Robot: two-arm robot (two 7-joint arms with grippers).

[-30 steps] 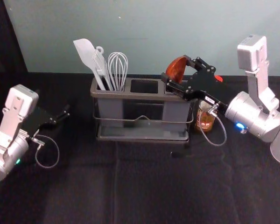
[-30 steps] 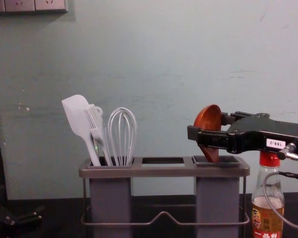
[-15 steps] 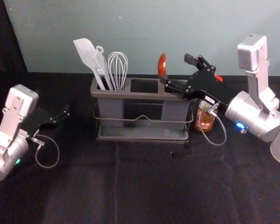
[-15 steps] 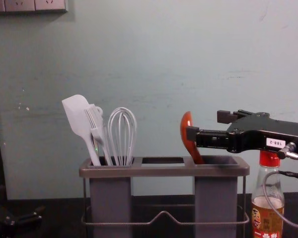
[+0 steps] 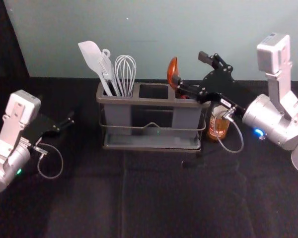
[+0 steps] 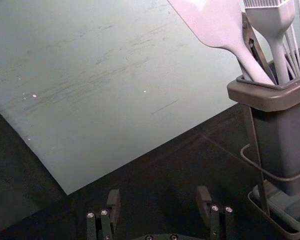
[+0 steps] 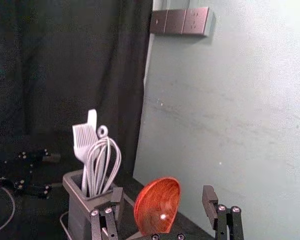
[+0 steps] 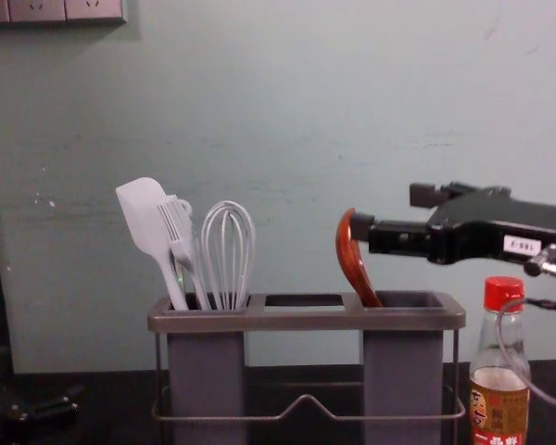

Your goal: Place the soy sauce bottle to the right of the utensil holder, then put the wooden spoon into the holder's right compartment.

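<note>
Hanging wide open and empty above the holder (image 5: 134, 100), the right tool (image 5: 189, 68) perhaps touches the spoon (image 5: 172, 70).

one utensil holder (image 8: 306, 321) with three top openings (image 5: 154, 92), one wooden spoon (image 8: 350, 252), one soy sauce bottle (image 8: 500, 408), one spatula (image 8: 144, 211), one whisk (image 8: 227, 218), one basting brush (image 8: 174, 221), one mostly hidden ring-ended utensil (image 7: 102, 127), three wall plates (image 7: 175, 21).

Probably a robotics lab: a left arm (image 5: 5, 153) and a right arm (image 5: 270, 119), 2 in all, at a desk (image 5: 159, 198) draped black. Behind the right fingers (image 5: 204, 57) rises a scuffed wall (image 8: 287, 111); well left of them and higher, 3 socket plates (image 8: 37, 9); farther left, a dark curtain (image 5: 5, 44).
</note>
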